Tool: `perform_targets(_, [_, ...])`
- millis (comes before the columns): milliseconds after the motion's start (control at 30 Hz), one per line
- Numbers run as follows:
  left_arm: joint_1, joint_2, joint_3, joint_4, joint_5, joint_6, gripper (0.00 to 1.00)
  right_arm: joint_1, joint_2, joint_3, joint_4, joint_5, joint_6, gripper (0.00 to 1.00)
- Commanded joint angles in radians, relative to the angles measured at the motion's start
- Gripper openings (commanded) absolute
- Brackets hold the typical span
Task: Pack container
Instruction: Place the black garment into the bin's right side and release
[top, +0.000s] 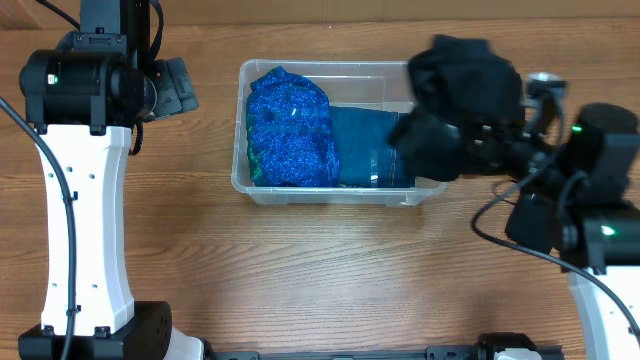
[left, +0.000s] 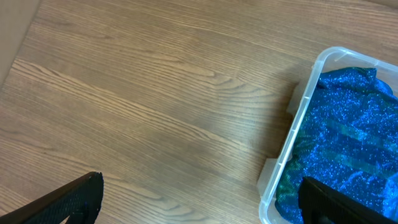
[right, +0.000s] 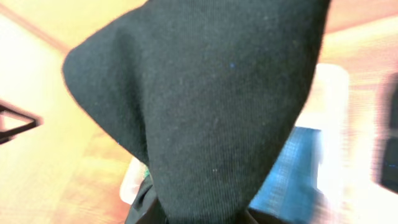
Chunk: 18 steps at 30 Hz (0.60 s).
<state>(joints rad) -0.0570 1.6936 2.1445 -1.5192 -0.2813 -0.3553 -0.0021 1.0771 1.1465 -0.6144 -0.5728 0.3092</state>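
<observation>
The clear plastic container (top: 258, 190) stands at the table's middle back. A sparkly blue cloth (top: 288, 130) fills its left half and a darker blue folded cloth (top: 365, 148) its right half. My right gripper (top: 455, 140) is shut on a black cloth (top: 462, 85) held over the container's right end. In the right wrist view the black cloth (right: 211, 106) covers the fingers. My left gripper (left: 199, 202) is open and empty, just left of the container's rim (left: 292, 143), with the sparkly blue cloth (left: 348, 143) inside.
The wooden table (top: 330, 270) extends in front of and to the left of the container. The left arm's white base (top: 85, 230) stands at the left, the right arm's body (top: 590, 190) at the right.
</observation>
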Motion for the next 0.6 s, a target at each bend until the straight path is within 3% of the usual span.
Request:
perform_targets(0, [0.003, 0.003, -0.004, 0.002, -0.014, 0.019, 1.0, 0.151, 0.155, -0.001, 0.125, 0.058, 0.104, 0.04])
perform_targets(100, [0.003, 0.003, -0.004, 0.002, -0.014, 0.019, 1.0, 0.2, 0.38, -0.001, 0.245, 0.051, 0.137, 0.04])
perform_targets(133, [0.003, 0.003, -0.004, 0.002, -0.014, 0.019, 1.0, 0.222, 0.518, -0.001, 0.335, 0.044, 0.132, 0.35])
perform_targets(200, [0.003, 0.003, -0.004, 0.002, -0.014, 0.019, 1.0, 0.224, 0.581, 0.0, 0.35, 0.048, 0.124, 0.57])
perform_targets(233, [0.003, 0.003, -0.004, 0.002, -0.014, 0.019, 1.0, 0.203, 0.577, 0.003, 0.329, 0.047, 0.106, 0.88])
perform_targets(267, [0.003, 0.003, -0.004, 0.002, -0.014, 0.019, 1.0, 0.184, 0.554, 0.013, 0.309, 0.047, 0.101, 1.0])
perform_targets(433, [0.003, 0.003, -0.004, 0.002, -0.014, 0.019, 1.0, 0.017, 0.261, 0.067, 0.127, 0.08, 0.079, 1.0])
perform_targets(567, [0.003, 0.003, -0.004, 0.002, -0.014, 0.019, 1.0, -0.352, 0.199, 0.051, -0.171, 0.253, 0.038, 1.0])
